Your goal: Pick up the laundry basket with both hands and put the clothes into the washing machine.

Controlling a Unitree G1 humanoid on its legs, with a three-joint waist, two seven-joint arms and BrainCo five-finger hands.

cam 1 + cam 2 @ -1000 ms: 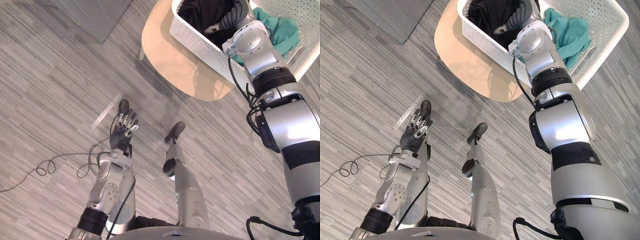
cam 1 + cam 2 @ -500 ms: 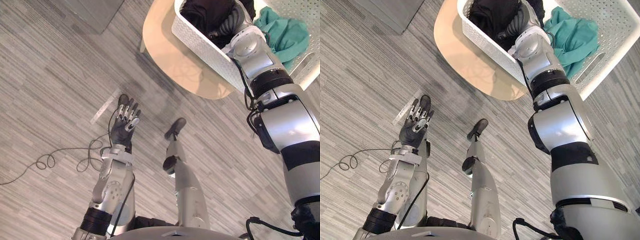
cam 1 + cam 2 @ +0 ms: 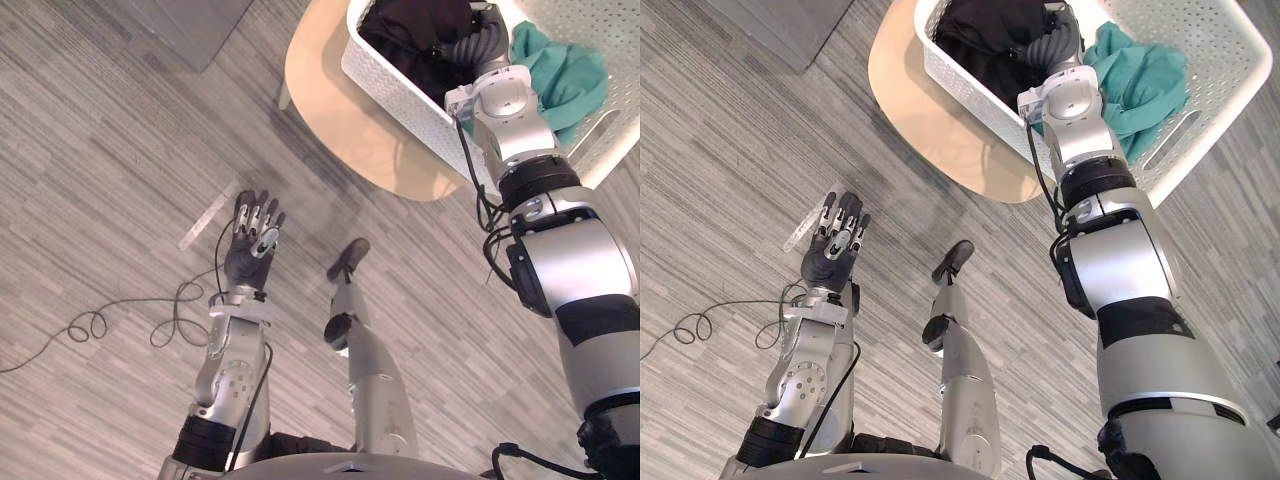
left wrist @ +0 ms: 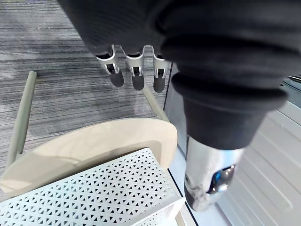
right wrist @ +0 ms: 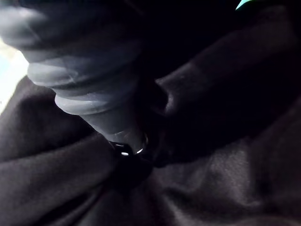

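Note:
A white perforated laundry basket (image 3: 400, 95) rests on a round beige seat (image 3: 350, 110) at the top of the eye views. Inside it lie a black garment (image 3: 985, 30) and a teal garment (image 3: 1140, 85). My right arm reaches into the basket, and my right hand (image 3: 1058, 38) is sunk into the black cloth. In the right wrist view the hand (image 5: 94, 80) pushes into dark folds that hide its fingers. My left hand (image 3: 250, 245) hovers open over the floor at the lower left, well away from the basket, with straight fingers (image 4: 136, 77).
The basket's corner (image 4: 94, 188) and the beige seat (image 4: 94, 146) also lie ahead of my left hand. A grey cabinet panel (image 3: 190, 30) stands at the upper left. A clear tape strip (image 3: 208, 222) lies on the grey plank floor.
My right hand has gone deeper into the black garment, and its fingertips are now covered. My left hand has risen a little and stays open.

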